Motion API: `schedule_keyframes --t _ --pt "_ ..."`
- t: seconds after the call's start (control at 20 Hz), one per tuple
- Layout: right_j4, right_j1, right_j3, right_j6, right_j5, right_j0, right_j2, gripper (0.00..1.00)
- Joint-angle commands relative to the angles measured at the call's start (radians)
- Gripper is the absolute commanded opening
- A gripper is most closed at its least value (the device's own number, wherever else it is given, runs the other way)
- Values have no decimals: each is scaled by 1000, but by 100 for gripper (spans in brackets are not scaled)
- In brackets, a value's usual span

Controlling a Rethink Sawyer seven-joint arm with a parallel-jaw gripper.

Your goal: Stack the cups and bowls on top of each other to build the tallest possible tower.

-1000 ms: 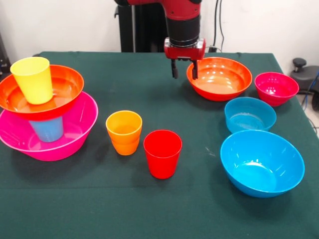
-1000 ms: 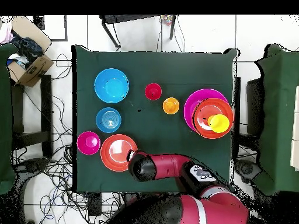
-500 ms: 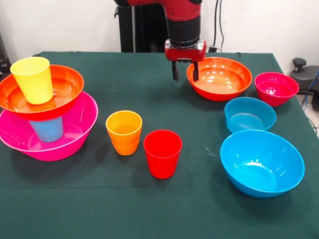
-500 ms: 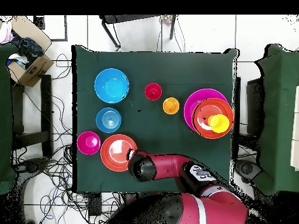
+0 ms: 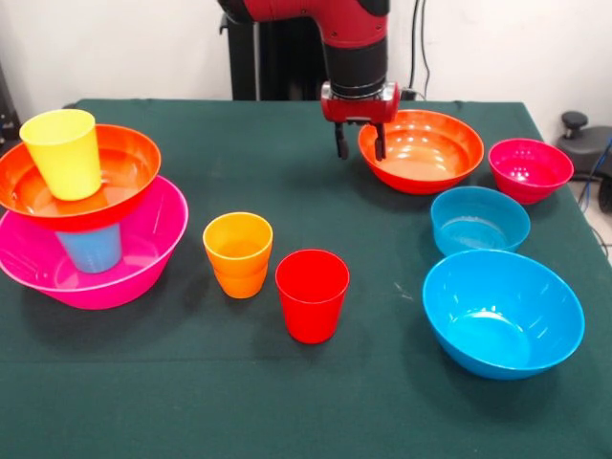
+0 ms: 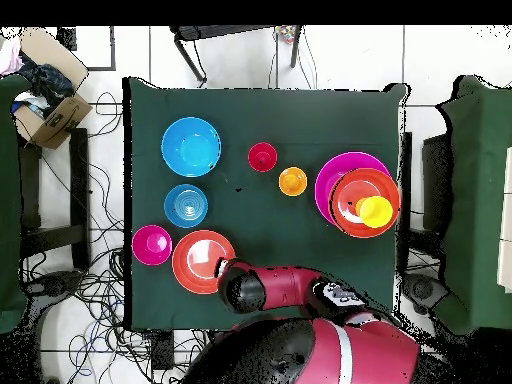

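Observation:
At the left stands the tower: a large pink bowl (image 5: pixel 105 277) holds a light blue cup (image 5: pixel 91 249), a wide orange-red bowl (image 5: pixel 124 163) rests on it, and a yellow cup (image 5: pixel 62 151) stands in that. An orange cup (image 5: pixel 237 253) and a red cup (image 5: pixel 312 295) stand upright mid-table. My gripper (image 5: pixel 360 146) is open and empty. It hangs at the left rim of the second orange-red bowl (image 5: pixel 426 151), one finger outside and one over the inside. A small magenta bowl (image 5: pixel 530 169), a small blue bowl (image 5: pixel 478 220) and a large blue bowl (image 5: pixel 502 313) sit to the right.
The black pedestal (image 5: pixel 273 53) stands behind the table's far edge. In the overhead view the arm (image 6: pixel 285 290) covers the gripper beside the orange-red bowl (image 6: pixel 200 262). A cardboard box (image 6: pixel 45 105) lies off the table's corner, with cables on the floor around it.
My gripper has shifted slightly right and down to the orange-red bowl's rim. The cups and bowls have not moved.

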Motion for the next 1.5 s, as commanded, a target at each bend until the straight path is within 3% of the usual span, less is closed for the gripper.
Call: schedule_keyframes --t 0.05,0.2,0.25,0.6,0.9,1.25,1.5 --pt "-17 43 -35 105 -76 28 4 100" --pt "-16 42 -41 99 -66 35 -6 100" --pt "-16 41 -44 96 -62 43 -15 0" --pt "-3 -30 -5 88 -16 -7 29 0" --pt "-11 -24 -28 100 -79 -15 23 0" --pt "-29 -144 67 42 14 -189 161 0" --pt "-20 -207 95 17 68 -249 206 0"
